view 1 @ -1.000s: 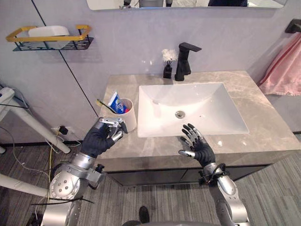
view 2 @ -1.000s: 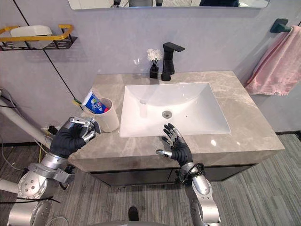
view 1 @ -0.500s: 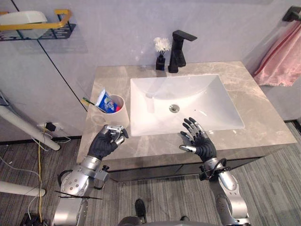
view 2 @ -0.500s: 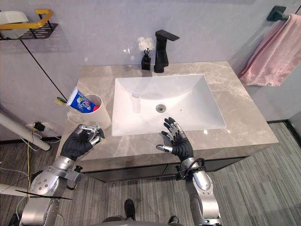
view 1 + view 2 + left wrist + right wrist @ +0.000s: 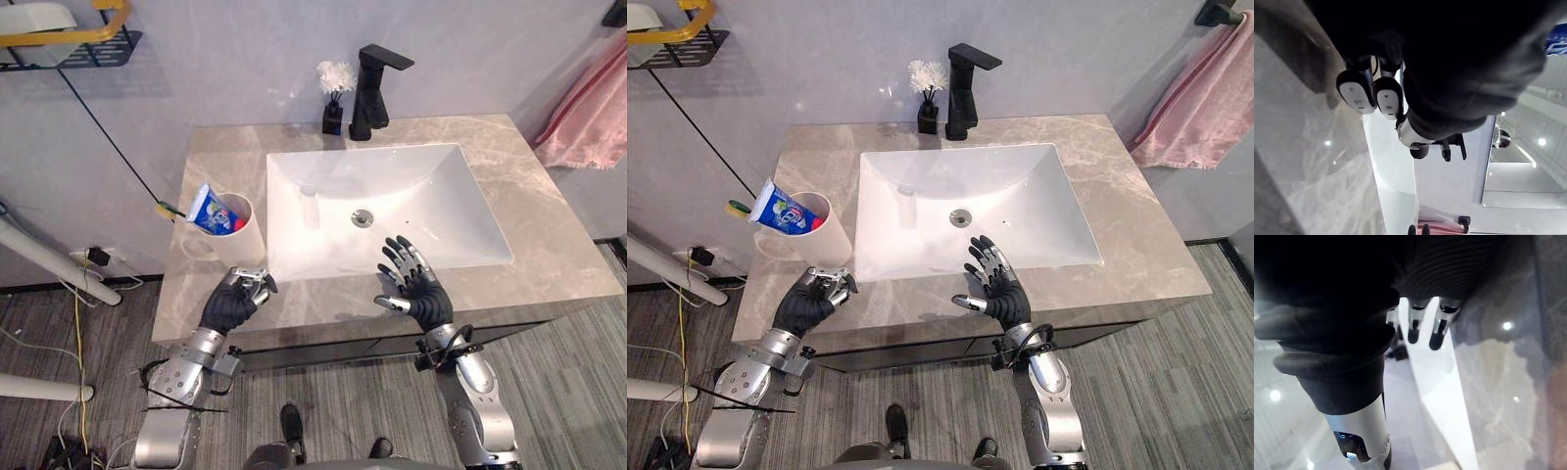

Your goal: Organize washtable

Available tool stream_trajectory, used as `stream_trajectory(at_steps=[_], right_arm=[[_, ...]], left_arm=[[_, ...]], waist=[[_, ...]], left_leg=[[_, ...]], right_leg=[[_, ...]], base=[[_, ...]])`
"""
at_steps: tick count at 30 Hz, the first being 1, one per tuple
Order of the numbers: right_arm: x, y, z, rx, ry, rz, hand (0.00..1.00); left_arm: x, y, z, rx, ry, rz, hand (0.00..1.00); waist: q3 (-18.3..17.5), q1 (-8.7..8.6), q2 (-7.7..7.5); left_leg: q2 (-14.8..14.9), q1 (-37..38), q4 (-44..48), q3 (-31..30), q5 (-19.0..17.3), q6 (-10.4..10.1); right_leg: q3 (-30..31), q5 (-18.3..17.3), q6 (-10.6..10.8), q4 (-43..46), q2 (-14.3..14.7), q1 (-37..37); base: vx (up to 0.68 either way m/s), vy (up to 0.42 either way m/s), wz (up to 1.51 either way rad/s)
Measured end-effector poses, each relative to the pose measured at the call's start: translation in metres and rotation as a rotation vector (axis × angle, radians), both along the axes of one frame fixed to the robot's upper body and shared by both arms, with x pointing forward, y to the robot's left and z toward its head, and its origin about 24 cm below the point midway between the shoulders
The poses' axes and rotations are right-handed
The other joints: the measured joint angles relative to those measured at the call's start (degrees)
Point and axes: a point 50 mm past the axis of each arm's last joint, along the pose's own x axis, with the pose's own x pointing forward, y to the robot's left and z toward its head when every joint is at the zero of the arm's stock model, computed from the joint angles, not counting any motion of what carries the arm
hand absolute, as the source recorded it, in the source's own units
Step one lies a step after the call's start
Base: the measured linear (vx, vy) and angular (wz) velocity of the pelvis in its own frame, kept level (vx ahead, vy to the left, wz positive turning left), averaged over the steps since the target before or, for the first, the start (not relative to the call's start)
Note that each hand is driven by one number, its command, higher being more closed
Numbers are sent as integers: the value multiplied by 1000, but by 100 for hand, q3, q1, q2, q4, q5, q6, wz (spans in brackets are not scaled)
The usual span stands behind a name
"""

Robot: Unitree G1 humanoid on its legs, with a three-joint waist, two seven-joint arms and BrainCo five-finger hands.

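A cream cup (image 5: 238, 238) stands on the marble counter (image 5: 549, 230) left of the white sink (image 5: 411, 186). A blue and white toothpaste tube (image 5: 212, 210) and a toothbrush with a yellow-green handle (image 5: 168, 209) lean out of the cup to the left. My left hand (image 5: 235, 302) hovers over the counter's front edge just in front of the cup, fingers (image 5: 1356, 93) curled with nothing in them. My right hand (image 5: 418, 291) is open at the sink's front rim, fingers spread and pointing to the wall.
A black faucet (image 5: 376, 78) and a small black vase with white flowers (image 5: 334, 94) stand behind the sink. A yellow-railed wall shelf (image 5: 61, 37) hangs at the upper left. A pink towel (image 5: 594, 108) hangs at the right.
The camera has moved. My left hand has drawn back from the cup's side towards the counter's front edge, still curled. The right hand stays open by the sink.
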Motion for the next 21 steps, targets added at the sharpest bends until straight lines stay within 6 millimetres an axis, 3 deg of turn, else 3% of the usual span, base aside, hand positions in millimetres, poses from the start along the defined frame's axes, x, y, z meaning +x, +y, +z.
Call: stream_trajectory(at_steps=[21], right_arm=[[2, 2, 8, -2, -37, 20, 0]], left_arm=[[19, 2, 11, 65, -66, 29, 100]], waist=[[217, -112, 52]], left_leg=[[7, -20, -1, 55, -42, 0]], right_leg=[[17, 0, 0, 94, -19, -84]], base=[[0, 6, -1]])
